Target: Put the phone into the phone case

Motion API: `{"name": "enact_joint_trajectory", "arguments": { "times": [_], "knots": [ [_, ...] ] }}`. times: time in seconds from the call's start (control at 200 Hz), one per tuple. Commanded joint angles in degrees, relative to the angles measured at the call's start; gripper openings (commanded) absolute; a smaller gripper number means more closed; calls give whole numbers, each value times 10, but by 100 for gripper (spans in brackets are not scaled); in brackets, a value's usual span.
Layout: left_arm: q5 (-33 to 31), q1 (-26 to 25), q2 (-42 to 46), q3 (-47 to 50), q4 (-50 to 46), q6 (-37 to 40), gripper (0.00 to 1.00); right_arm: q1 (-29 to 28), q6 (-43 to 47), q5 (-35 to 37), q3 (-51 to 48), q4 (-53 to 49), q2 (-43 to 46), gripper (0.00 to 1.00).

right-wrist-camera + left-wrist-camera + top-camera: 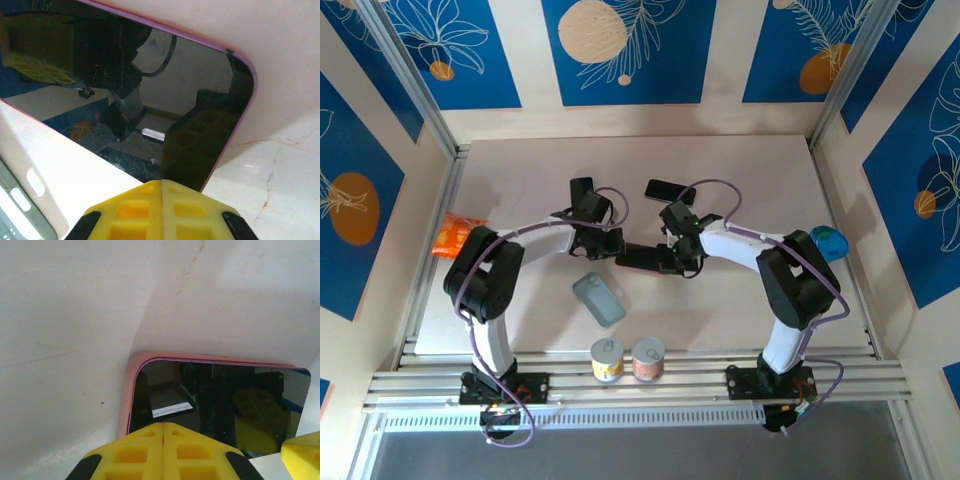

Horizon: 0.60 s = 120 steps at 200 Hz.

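The phone [642, 258] lies flat in the middle of the white table [520, 170], with its dark screen facing up. A pink case [131, 390] goes round the phone's edge at the corners that the wrist cameras see.

The left gripper [163, 427] is at the left end of the phone. Its two yellow fingers are pressed tight together, with nothing between them, and their tips are over the phone's edge. The right gripper [161, 185] is at the right end of the phone. Its yellow fingers are squeezed together too and hold nothing. I cannot tell if the tips push down on the phone.

Behind the phone, a dark flat thing [670, 190] lies on the table. In front of the phone, a bit to the left, lies a grey-blue flat thing [599, 299]. Further in front stand a yellow can [608, 358] and a pink can [649, 357], side by side. An orange bag [450, 236] is far to the left of the phone. A blue thing [828, 243] is far to the right.
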State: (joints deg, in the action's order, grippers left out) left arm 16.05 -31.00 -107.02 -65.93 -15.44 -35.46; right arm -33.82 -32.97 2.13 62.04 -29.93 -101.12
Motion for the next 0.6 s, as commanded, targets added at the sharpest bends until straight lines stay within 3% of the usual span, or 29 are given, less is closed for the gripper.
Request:
{"name": "enact_joint_trajectory", "arguments": {
  "times": [0.0,0.355,0.595],
  "knots": [
    [13,-2,-14,-18,11,4,7,-12,11,19,-5,-22,-38,0],
    [2,-1,-46,-3,10,19,6,-37,23,37,2,-48,-91,0],
    [10,-2,-56,-1,17,14,6,-45,2,-3,-25,-25,-154,0]
  ]
}}
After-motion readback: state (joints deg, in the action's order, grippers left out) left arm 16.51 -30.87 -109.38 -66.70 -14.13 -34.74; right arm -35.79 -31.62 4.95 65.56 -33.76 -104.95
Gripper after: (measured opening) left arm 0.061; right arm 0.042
